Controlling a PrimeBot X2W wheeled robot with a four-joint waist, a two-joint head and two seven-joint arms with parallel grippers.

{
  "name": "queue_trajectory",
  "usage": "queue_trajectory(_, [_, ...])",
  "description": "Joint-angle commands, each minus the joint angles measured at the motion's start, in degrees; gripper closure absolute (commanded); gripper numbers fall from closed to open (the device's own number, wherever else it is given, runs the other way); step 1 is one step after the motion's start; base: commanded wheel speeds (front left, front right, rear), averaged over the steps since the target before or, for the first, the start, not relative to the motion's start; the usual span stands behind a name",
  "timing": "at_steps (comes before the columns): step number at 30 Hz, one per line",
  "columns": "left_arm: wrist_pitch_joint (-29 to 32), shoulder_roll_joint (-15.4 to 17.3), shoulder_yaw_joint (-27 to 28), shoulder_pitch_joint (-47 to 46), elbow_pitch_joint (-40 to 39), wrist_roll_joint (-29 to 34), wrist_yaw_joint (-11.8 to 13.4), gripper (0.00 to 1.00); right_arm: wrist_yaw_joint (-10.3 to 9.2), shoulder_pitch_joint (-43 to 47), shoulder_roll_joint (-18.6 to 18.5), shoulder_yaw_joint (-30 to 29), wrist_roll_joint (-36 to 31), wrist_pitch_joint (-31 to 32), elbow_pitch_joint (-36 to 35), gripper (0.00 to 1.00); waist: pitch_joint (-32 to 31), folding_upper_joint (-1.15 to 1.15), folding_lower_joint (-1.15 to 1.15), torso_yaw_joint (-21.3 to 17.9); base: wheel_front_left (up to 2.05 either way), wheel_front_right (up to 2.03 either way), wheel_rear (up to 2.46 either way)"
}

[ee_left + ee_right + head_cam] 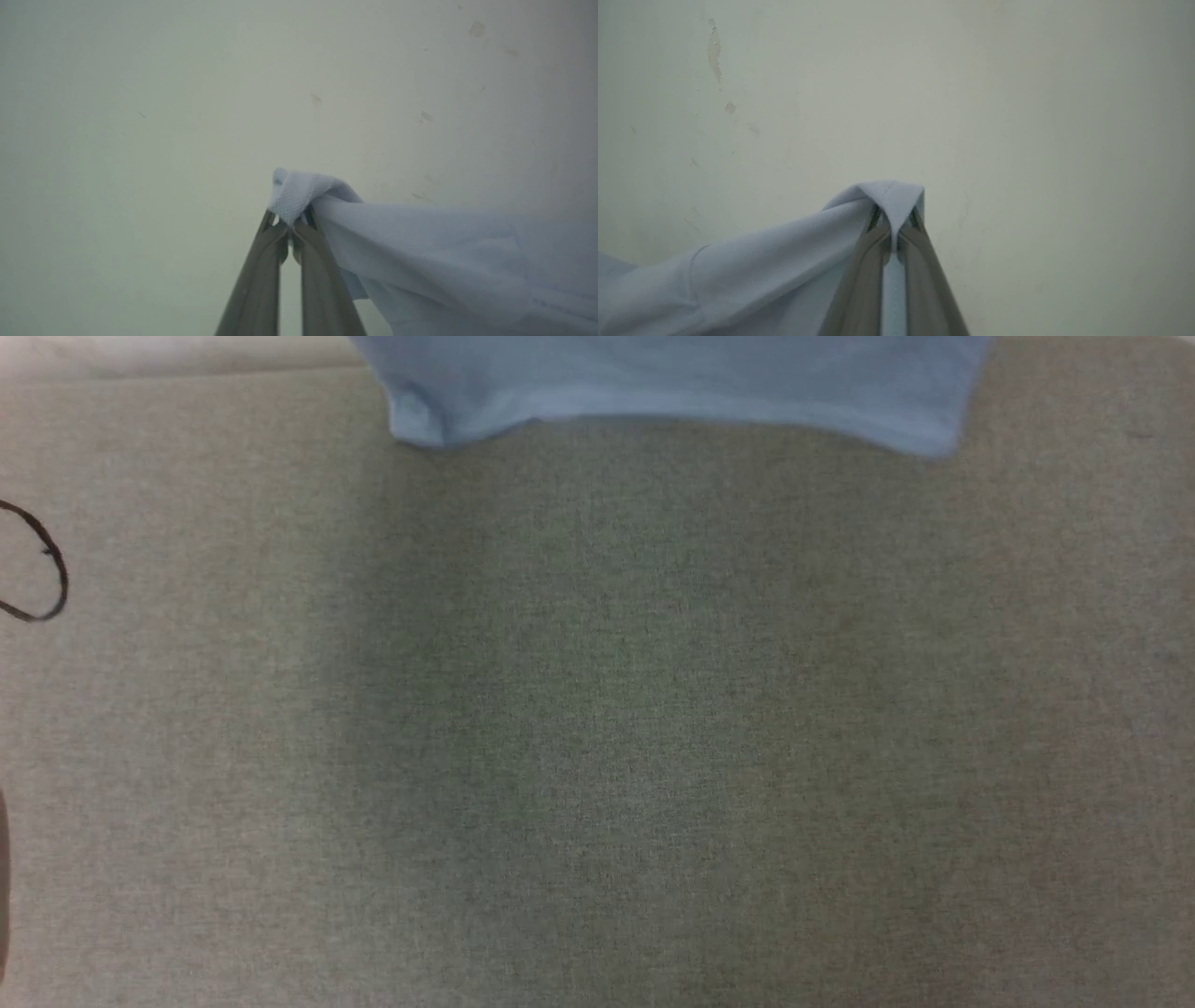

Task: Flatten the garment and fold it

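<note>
The garment [672,383] is a light blue knit shirt hanging in the air, its lower hem dangling into the top of the head view above the grey-green cloth surface [597,728]. In the left wrist view my left gripper [290,226] is shut on a bunched corner of the garment [420,252], which stretches off to the right. In the right wrist view my right gripper [893,224] is shut on another corner of the garment [761,261], whose cloth runs away to the left. Collar and logo are hidden.
A pale, scuffed wall [233,93] stands behind both grippers in the wrist views. A thin black cable loop [42,569] lies at the left edge of the cloth surface. A paler strip [168,355] runs along the surface's far left.
</note>
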Motion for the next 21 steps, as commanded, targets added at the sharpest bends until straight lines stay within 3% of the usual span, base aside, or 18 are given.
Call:
queue_trajectory(1, [-1.49, -0.48, -0.21, -0.83, 3.25, 0.11, -0.52, 1.0, -0.04, -0.55, 0.95, 1.51, 0.42, -1.56, 3.11, 1.0, 2.29, 0.0, -0.02, -0.22, 0.0, 0.0, 0.0])
queue_trajectory(14, [-4.81, -6.07, -2.03, 6.56, 21.25, -3.21, -3.73, 1.0, -0.04, 6.88, 6.1, 11.46, 6.99, -5.75, 23.07, 1.0, 3.35, 0.0, -0.02, 0.22, 0.0, 0.0, 0.0])
queue_trajectory(21, [-6.12, -7.13, -0.22, 16.41, 25.52, -7.73, -4.64, 1.0, -0.04, 18.19, 5.24, 14.88, 12.63, -7.33, 25.82, 1.0, -1.37, 0.0, -0.02, 0.58, 0.0, 0.0, 0.0])
